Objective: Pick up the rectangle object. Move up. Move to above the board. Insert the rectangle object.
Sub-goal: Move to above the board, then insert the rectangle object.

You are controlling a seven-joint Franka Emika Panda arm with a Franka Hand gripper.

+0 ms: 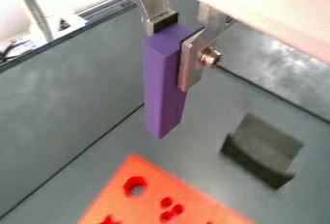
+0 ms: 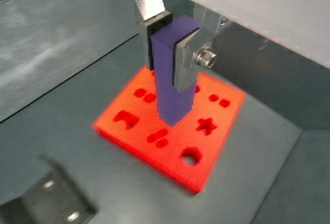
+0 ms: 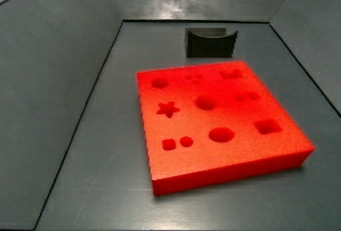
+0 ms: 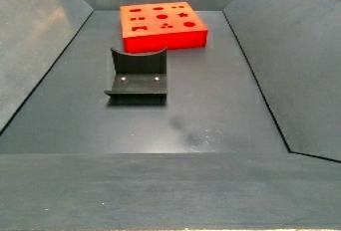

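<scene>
Gripper (image 1: 172, 42) raised well above the grey floor, pointing down, out of sight in both side views. Flat silver fingers (image 1: 196, 56) clamped on the slim purple rectangular bar (image 1: 164, 83), which hangs upright, its lower end free in the air. Large bright red-orange foam board (image 2: 168, 122) with shaped holes lies on the floor below the bar. Dark L-shaped fixture (image 4: 138, 77) stands just beside the board.

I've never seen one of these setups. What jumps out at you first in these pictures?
The bright red-orange slab with shaped holes lying on the dark grey floor. Next, in both wrist views, the slim purple bar hanging upright, clamped in the silver two-finger pincer in the air. A dark L-shaped fixture stands beside the slab.
</scene>
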